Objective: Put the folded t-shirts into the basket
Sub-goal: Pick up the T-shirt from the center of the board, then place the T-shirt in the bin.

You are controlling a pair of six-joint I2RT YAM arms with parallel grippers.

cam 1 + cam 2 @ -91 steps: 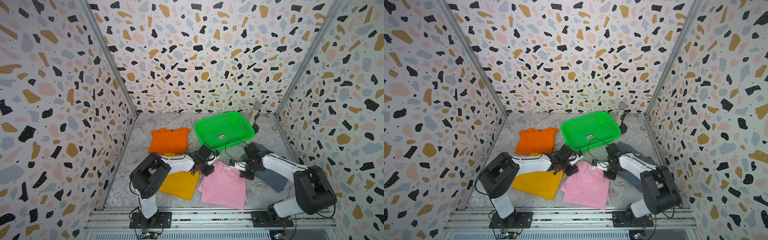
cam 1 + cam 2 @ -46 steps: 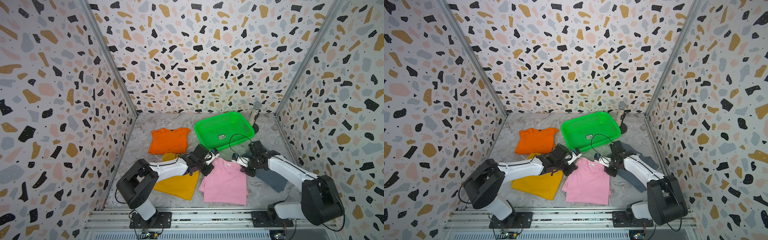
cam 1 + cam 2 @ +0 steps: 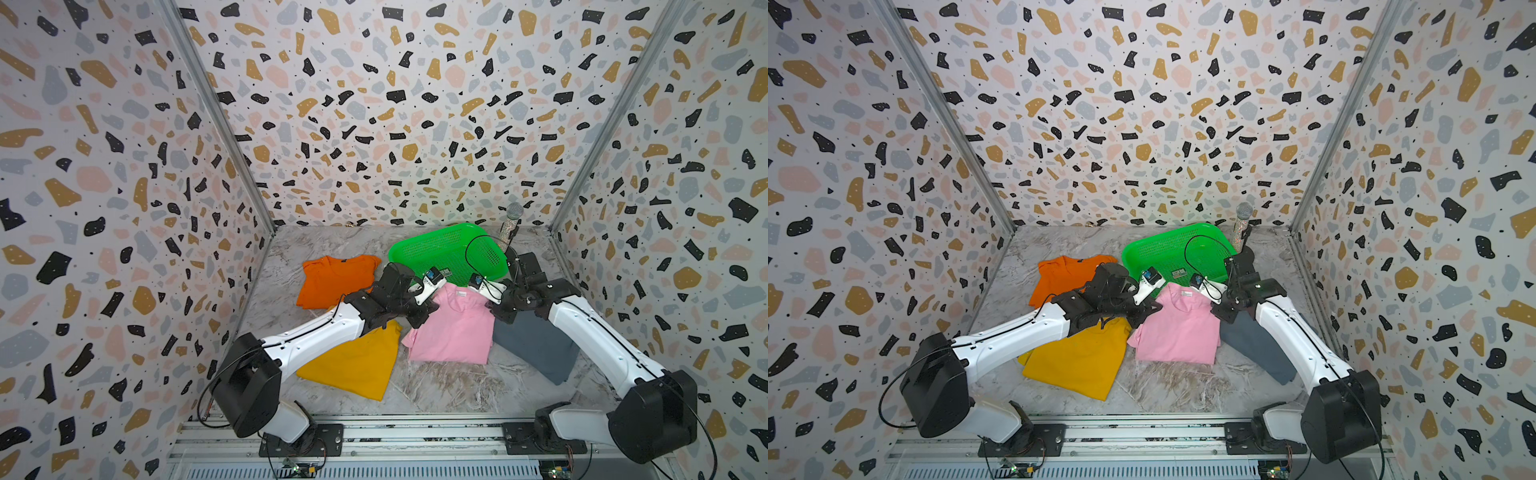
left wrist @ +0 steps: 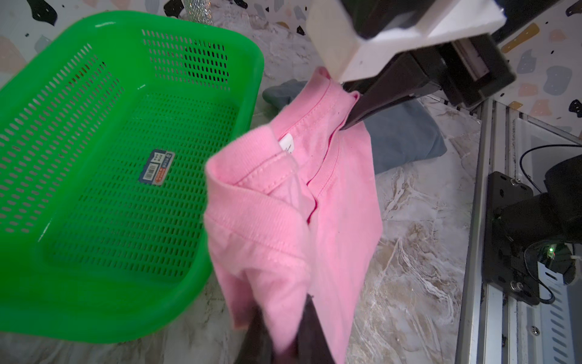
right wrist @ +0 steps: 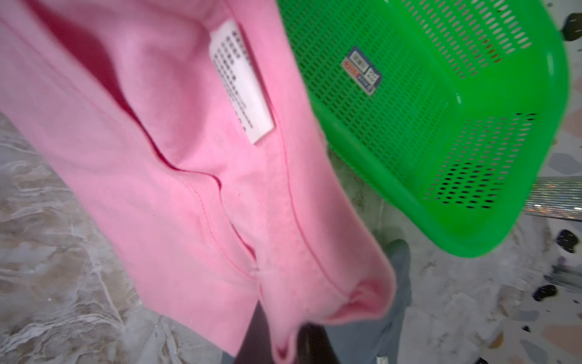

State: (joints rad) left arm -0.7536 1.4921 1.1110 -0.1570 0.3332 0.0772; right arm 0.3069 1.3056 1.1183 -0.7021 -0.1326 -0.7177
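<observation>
Altogether there are four folded t-shirts, all but the pink one on the tabletop: one orange t-shirt at the rear left, one mustard yellow t-shirt nearer the front under the left arm, one pink t-shirt in the middle, and one grey-blue t-shirt partly under the right arm. There is one green basket at the rear, with a single sticker on its mesh floor, and one glittery microphone stands just behind it. The pink t-shirt hangs just in front of the basket; the left jaws and the right jaws are each clamped on its collar end, at opposite corners. The tabletop is grey-veined marble, enclosed by three terrazzo-patterned walls.
</observation>
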